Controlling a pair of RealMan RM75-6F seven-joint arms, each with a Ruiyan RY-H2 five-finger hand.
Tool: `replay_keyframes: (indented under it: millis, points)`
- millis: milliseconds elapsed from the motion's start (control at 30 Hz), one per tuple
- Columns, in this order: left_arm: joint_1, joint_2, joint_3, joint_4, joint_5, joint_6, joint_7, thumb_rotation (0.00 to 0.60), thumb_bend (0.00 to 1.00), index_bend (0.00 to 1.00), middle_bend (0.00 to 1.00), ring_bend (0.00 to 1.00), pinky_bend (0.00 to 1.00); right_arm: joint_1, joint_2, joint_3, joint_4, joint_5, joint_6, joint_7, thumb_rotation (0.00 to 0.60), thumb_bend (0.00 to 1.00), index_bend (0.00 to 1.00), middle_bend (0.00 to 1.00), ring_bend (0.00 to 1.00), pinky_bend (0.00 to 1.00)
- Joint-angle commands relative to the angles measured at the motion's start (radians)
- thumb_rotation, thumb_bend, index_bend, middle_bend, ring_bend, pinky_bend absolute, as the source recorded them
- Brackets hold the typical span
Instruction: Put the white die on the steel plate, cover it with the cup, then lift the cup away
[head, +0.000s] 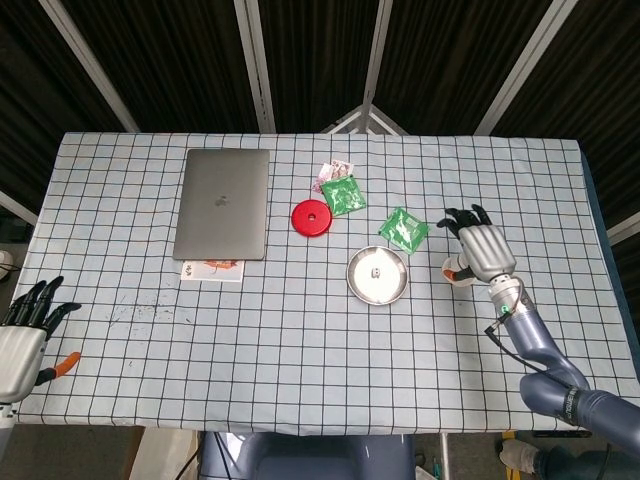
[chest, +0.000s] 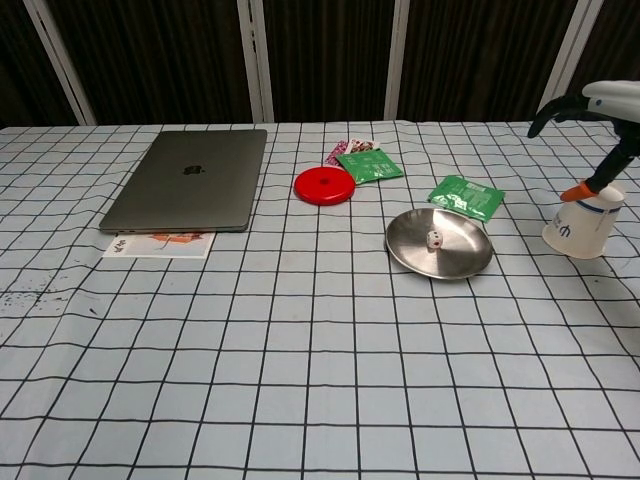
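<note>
The white die (chest: 435, 239) is a small cube with dark pips, sitting inside the steel plate (chest: 407, 252) a little off its middle. In the head view it shows as a tiny pale speck (head: 376, 272) on the plate (head: 360, 284). The plate is a round, shallow, shiny dish lying flat on the checked cloth, right of the table's centre. The cup (chest: 582, 224) is a white paper cup with a blue mark on its side, standing upside down, wide mouth on the cloth, well apart from the plate on its right. From above, most of the cup (head: 455, 271) is hidden.
</note>
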Motion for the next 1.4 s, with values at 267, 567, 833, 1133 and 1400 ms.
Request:
replay_keyframes:
  millis: [267,567,833,1133,1400]
  points:
    - [-0.001,-0.001,0.001,-0.001,-0.001,-0.002,0.006,0.600,0.28,0.26,0.00,0.00,0.13,-0.005,0.007,-0.007,0.028,0.020,-0.021,0.003,0.600,0.11,0.31,0.28,0.16,0.00]
    - [-0.005,-0.005,0.003,-0.004,-0.004,-0.013,0.022,0.600,0.28,0.26,0.00,0.00,0.13,-0.020,0.001,-0.032,0.071,0.009,-0.032,0.019,0.600,0.11,0.35,0.29,0.16,0.00]
    - [-0.007,-0.010,0.005,-0.007,-0.006,-0.019,0.036,0.600,0.27,0.26,0.00,0.00,0.13,-0.027,0.006,-0.043,0.079,-0.012,-0.025,0.032,0.600,0.12,0.41,0.33,0.17,0.00]
    - [-0.006,-0.014,0.004,-0.007,-0.007,-0.018,0.044,0.600,0.28,0.26,0.00,0.00,0.13,-0.028,-0.002,-0.047,0.101,-0.015,-0.032,0.040,0.600,0.20,0.42,0.37,0.18,0.00]
    - [-0.008,-0.018,0.004,-0.007,-0.010,-0.021,0.055,0.600,0.27,0.26,0.00,0.00,0.13,-0.025,-0.019,-0.053,0.137,-0.025,-0.043,0.057,0.600,0.21,0.43,0.37,0.18,0.00]
